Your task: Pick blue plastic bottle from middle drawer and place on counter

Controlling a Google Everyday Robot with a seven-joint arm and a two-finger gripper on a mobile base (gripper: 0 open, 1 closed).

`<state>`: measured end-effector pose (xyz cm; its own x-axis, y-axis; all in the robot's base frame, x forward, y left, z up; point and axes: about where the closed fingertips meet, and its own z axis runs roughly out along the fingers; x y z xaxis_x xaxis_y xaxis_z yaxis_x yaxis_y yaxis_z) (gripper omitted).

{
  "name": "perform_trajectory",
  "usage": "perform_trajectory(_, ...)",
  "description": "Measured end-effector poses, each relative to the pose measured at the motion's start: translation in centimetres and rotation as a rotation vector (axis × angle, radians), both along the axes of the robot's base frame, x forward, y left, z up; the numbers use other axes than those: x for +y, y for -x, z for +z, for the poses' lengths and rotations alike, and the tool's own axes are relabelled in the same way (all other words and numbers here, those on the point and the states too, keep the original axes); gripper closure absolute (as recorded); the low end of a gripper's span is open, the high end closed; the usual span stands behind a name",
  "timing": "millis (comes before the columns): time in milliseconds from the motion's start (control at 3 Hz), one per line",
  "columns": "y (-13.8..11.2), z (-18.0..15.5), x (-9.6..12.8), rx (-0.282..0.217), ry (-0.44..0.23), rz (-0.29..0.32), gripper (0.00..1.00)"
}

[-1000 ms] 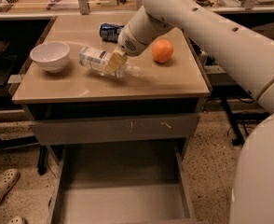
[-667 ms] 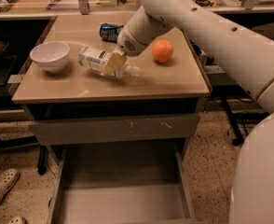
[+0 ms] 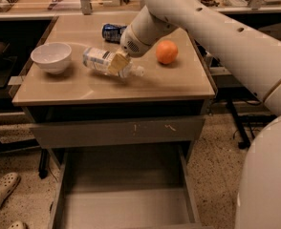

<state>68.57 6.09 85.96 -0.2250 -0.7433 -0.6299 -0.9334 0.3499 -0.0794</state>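
The blue plastic bottle [image 3: 101, 61] lies tilted on its side, at or just above the beige counter [image 3: 131, 86], with its white cap pointing right. My gripper [image 3: 117, 64] is open at the bottle's middle, and the big white arm comes in from the upper right. The middle drawer [image 3: 126, 202] is pulled open below the cabinet, and its grey floor shows nothing on it.
A white bowl [image 3: 51, 57] stands at the counter's left. An orange [image 3: 167, 52] lies right of the gripper, and a dark blue can [image 3: 113, 32] lies behind it. A scratched grey drawer front [image 3: 116, 131] is shut below the counter. Pale shoes [image 3: 1, 190] lie on the floor at lower left.
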Motion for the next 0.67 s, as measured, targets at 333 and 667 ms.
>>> perform_trajectory(333, 0.0, 0.0, 0.0, 0.0, 0.0, 0.0, 0.0)
perform_trajectory(667, 0.0, 0.0, 0.0, 0.0, 0.0, 0.0, 0.0)
